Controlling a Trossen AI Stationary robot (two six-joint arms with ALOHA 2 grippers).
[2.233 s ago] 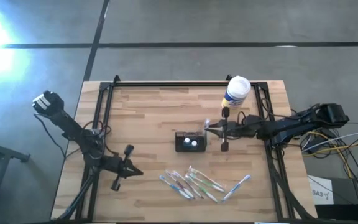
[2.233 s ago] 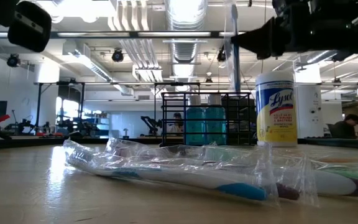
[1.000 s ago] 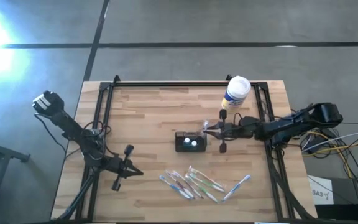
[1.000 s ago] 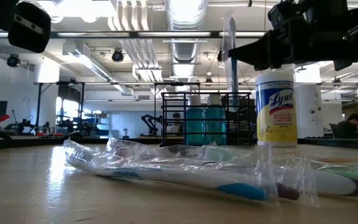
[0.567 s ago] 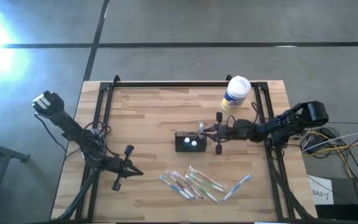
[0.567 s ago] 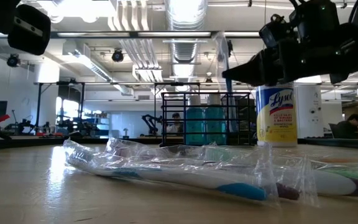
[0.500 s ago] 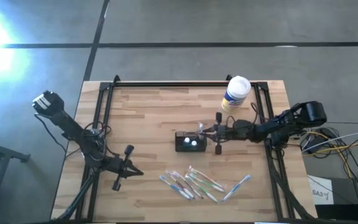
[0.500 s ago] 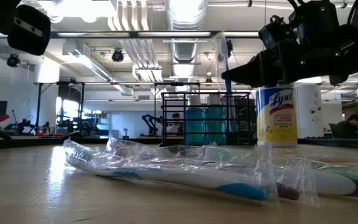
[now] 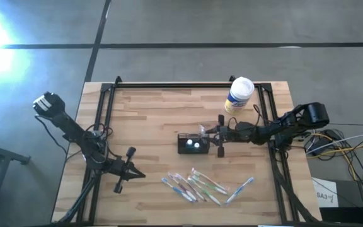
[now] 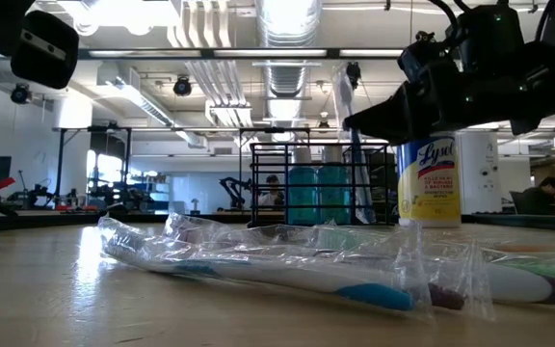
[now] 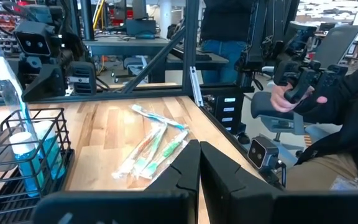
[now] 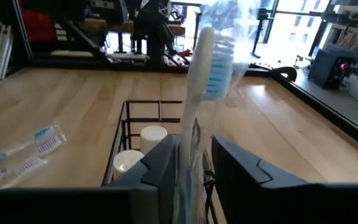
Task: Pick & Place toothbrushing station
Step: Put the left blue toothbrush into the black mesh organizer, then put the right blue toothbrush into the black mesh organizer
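At the left side of the light wooden butcher-block table [image 9: 156,113], the left gripper [image 9: 128,169] hangs idle over the boards near the front-left, its two dark fingers pressed together with nothing between them. A person in dark clothes, seated beyond the table edge, shows in the left wrist view [image 11: 334,106].

Further along, near the table's front edge, a loose pile of plastic-wrapped toothbrushes [image 9: 197,186] lies flat; one more wrapped brush [image 9: 240,190] lies just apart to the right of the pile.

At the middle of the table stands the toothbrushing station [image 9: 192,144], a small black wire-sided rectangular holder, upright, with two white-capped pale-blue bottles [image 9: 193,145] inside it.

Just right of the station, the right gripper [image 9: 210,133] reaches in from the right side at the holder's right end. Its dark fingers [image 12: 166,165] are parted a little around a clear-wrapped white toothbrush with blue bristles [image 12: 205,68], which stands upright between them, bristle end up; whether the fingers press on it cannot be told.

Behind the right arm, near the back right corner, stands a tall white-and-yellow round wipes canister [image 9: 239,94].
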